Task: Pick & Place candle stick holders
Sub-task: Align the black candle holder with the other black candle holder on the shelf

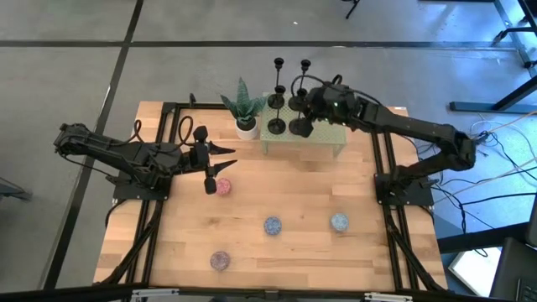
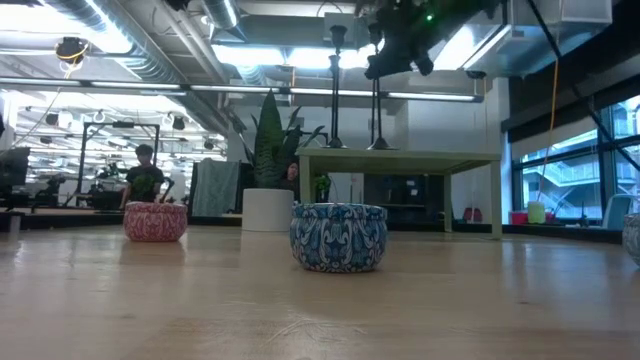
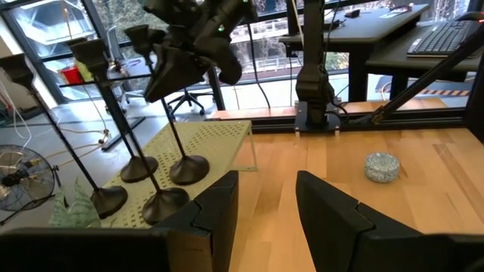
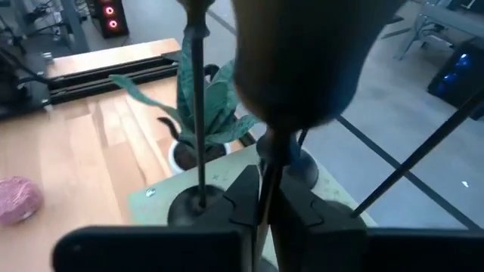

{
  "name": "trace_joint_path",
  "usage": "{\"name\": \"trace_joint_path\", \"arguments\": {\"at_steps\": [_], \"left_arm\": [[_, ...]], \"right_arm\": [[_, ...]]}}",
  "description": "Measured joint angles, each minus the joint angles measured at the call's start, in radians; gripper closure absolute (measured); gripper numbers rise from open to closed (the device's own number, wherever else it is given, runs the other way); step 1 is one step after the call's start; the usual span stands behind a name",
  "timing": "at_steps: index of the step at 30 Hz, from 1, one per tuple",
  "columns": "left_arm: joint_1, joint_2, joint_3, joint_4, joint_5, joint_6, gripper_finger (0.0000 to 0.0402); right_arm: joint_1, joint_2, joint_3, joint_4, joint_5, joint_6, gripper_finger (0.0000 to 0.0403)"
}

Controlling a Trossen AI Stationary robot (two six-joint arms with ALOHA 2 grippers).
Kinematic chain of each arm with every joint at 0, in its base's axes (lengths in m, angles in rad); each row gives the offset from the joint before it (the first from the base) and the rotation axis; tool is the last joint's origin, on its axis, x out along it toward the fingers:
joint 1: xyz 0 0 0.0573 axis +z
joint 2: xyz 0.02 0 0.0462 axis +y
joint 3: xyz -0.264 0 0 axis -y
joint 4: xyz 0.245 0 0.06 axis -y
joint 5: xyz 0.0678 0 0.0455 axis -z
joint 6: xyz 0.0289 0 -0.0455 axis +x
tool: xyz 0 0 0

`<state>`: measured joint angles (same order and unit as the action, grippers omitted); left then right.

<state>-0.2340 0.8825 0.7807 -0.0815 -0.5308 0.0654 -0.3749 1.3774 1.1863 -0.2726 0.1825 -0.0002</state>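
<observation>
On the counter, tins sit near the front edge. At nine o'clock the left claw hangs open over a pink tin. At twelve o'clock, four holders stand on a green shelf; the right claw is clamped on one holder's stem.
</observation>
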Motion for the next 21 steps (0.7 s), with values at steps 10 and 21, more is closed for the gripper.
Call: {"name": "trace_joint_path", "arguments": {"at_steps": [10,21], "left_arm": [[0.0,0.0,0.0,-0.007,0.0,0.0,0.0272],[0.0,0.0,0.0,-0.006,0.001,0.0,0.0272]], "right_arm": [[-0.027,0.036,-0.003,0.014,-0.008,-0.029,0.039],[-0.027,0.036,-0.003,0.011,-0.003,-0.043,0.0263]]}}
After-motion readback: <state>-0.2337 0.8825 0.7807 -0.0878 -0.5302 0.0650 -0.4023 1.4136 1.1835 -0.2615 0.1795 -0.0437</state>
